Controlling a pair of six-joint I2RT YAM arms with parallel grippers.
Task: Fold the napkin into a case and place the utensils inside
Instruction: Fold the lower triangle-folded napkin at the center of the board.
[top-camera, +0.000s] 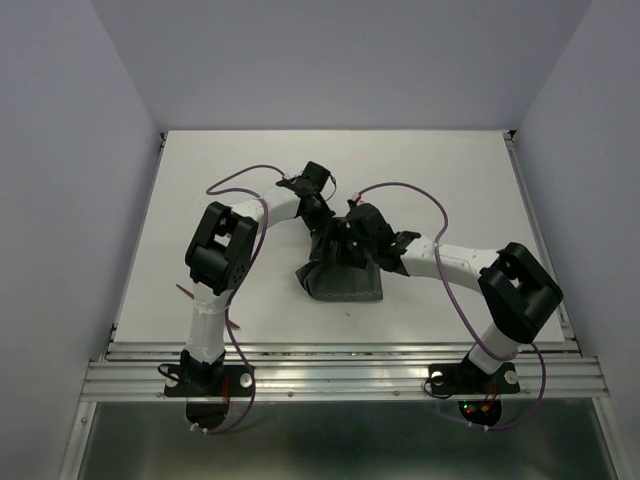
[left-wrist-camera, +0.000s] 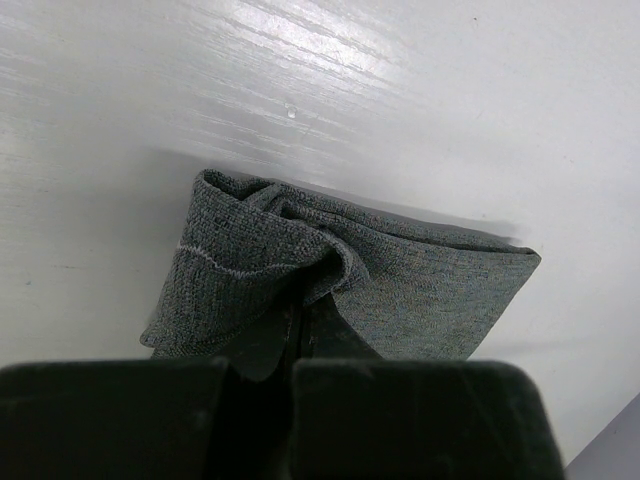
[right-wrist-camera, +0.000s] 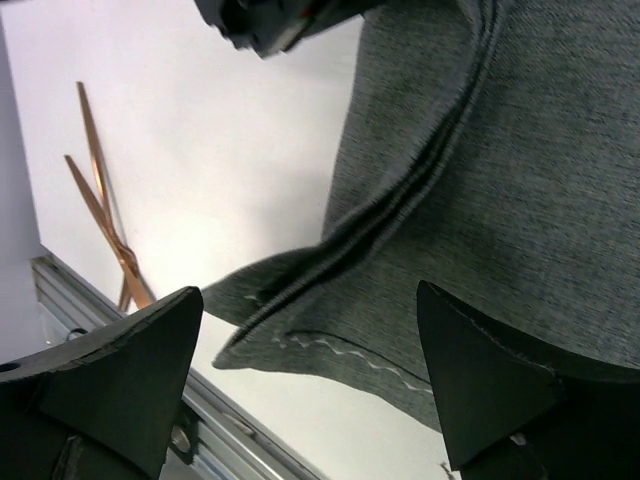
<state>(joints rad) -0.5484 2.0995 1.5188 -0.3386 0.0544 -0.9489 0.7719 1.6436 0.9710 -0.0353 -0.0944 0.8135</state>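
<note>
The left jaws are pinched shut on a bunched fold of the napkin (top-camera: 345, 282), which lies folded mid-width on the surface (top-camera: 250, 160), toward its near edge. The right jaws gape wide over its stitched hem, holding nothing. The utensils (right-wrist-camera: 100, 200) lie crossed by the near left corner.

Free table (top-camera: 330, 160) beyond napkin (top-camera: 345, 282) — utensils (right-wrist-camera: 100, 200) near-left

Your right gripper (right-wrist-camera: 308, 300) stands wide apart, its two dark fingers (right-wrist-camera: 120, 370) low in the frame and gripping nothing. Between and beyond them lies the folded napkin (right-wrist-camera: 520, 180), layered hems showing, on the white table (right-wrist-camera: 200, 150). Thin copper utensils (right-wrist-camera: 100, 200) cross at far left beside the metal rail (right-wrist-camera: 60, 290). The dark housing (right-wrist-camera: 270, 25) up top may be the other arm's.
</note>
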